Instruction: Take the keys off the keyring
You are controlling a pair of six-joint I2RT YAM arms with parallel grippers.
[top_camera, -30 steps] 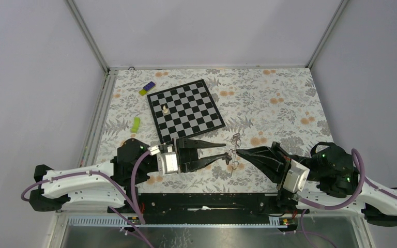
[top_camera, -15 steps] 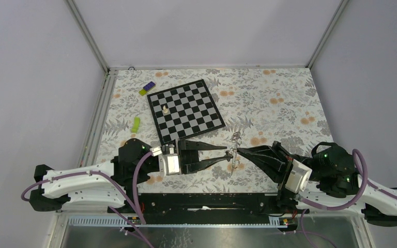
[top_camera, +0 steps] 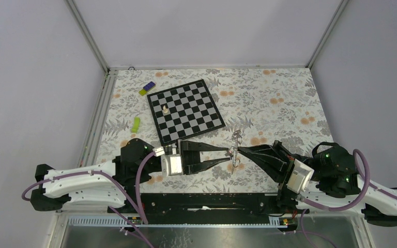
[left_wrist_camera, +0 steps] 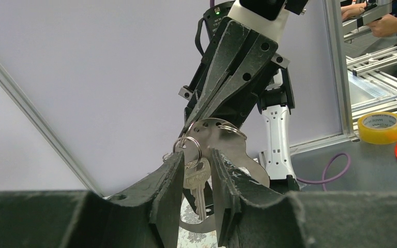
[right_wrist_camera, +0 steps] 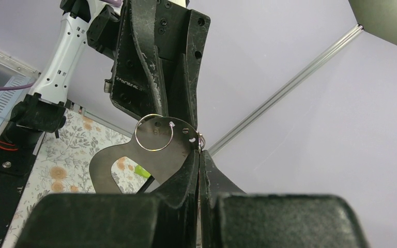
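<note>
Holding: right gripper [right_wrist_camera: 199, 153] clamped on keyring plate [right_wrist_camera: 160, 161], steadying it above table [top_camera: 289, 93] near edge.
Left gripper [left_wrist_camera: 196, 155]: part open around key [left_wrist_camera: 196, 179], likely to work it off.

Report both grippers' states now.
Left gripper: jaws flank a key; grip cannot be told.
Right gripper: shut on the metal plate.

From above the keys [top_camera: 233, 154] are too small to count. The left gripper's [left_wrist_camera: 195, 164] fingers [left_wrist_camera: 166, 188] hide one key's edges; contact unclear. The right gripper [right_wrist_camera: 199, 154] covers where it pinches the keyring [right_wrist_camera: 136, 134].
</note>
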